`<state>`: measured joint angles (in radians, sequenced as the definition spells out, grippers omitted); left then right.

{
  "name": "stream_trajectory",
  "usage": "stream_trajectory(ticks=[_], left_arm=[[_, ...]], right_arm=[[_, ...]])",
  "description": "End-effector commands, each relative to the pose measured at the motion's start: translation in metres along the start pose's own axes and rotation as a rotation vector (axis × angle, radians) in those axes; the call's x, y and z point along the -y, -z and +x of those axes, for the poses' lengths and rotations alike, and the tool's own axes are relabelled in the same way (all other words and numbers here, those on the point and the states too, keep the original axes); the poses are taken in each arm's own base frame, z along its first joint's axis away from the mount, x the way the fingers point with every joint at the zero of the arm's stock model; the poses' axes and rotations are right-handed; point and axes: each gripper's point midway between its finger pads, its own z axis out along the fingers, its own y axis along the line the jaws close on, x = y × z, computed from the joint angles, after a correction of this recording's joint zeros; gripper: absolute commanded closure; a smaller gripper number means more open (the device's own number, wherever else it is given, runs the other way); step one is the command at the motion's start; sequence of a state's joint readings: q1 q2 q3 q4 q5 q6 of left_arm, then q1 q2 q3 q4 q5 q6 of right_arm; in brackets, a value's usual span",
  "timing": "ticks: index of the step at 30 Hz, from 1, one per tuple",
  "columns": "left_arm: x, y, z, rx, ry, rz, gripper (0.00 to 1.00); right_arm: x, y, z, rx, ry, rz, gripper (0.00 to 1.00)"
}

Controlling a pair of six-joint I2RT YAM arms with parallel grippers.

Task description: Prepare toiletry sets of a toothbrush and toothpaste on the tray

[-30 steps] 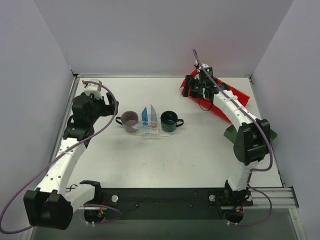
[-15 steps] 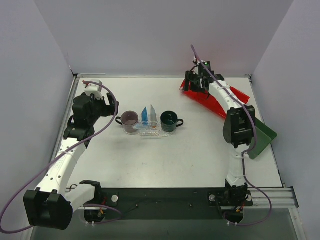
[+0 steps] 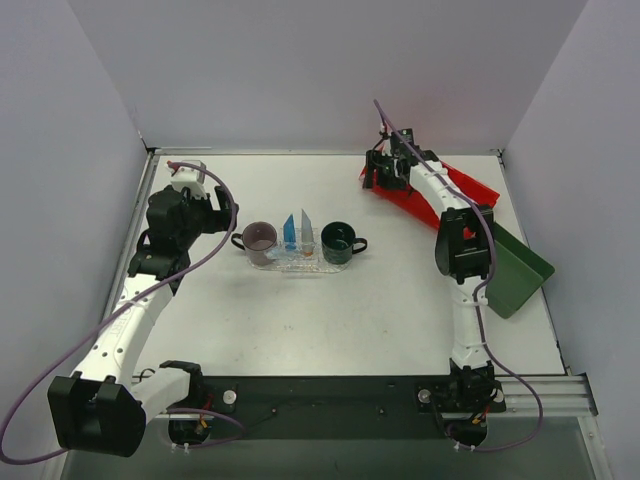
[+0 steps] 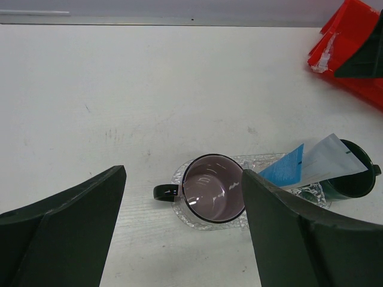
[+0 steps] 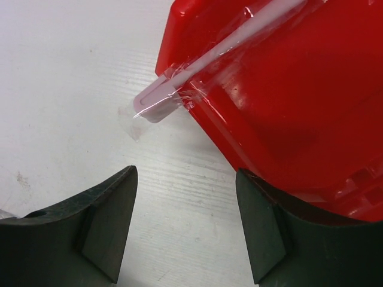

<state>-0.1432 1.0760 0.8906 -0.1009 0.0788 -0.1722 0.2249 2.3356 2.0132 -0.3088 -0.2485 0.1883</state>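
Right gripper (image 5: 185, 230) stood open, empty, beside wrapped toothbrush (image 5: 158, 98) overhanging red bin (image 5: 287, 119); left gripper (image 4: 182, 233) wide, empty, facing mauve cup (image 4: 212, 197).

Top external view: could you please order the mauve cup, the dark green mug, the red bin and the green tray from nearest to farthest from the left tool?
Measured from the left tool:
1. the mauve cup, just to its right, mid-table.
2. the dark green mug, further right in the same row.
3. the red bin, at the far right.
4. the green tray, at the right edge.
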Motion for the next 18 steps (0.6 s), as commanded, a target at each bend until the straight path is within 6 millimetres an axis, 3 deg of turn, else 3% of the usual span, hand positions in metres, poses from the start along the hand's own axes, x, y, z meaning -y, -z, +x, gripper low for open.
stream_trajectory(ticks=[1,9,18], left_arm=[[0.001,-0.001,-0.018,0.061,-0.012,0.002,0.12],[0.002,-0.001,-0.018,0.060,-0.013,0.007,0.12],[0.003,-0.003,-0.016,0.054,-0.011,0.010,0.11]], right_arm=[[-0.021,0.006,-0.025,0.072,0.056,-0.045,0.37],[-0.018,-0.009,-0.038,0.123,0.066,-0.019,0.36],[-0.017,-0.029,-0.036,0.115,0.126,-0.035,0.37]])
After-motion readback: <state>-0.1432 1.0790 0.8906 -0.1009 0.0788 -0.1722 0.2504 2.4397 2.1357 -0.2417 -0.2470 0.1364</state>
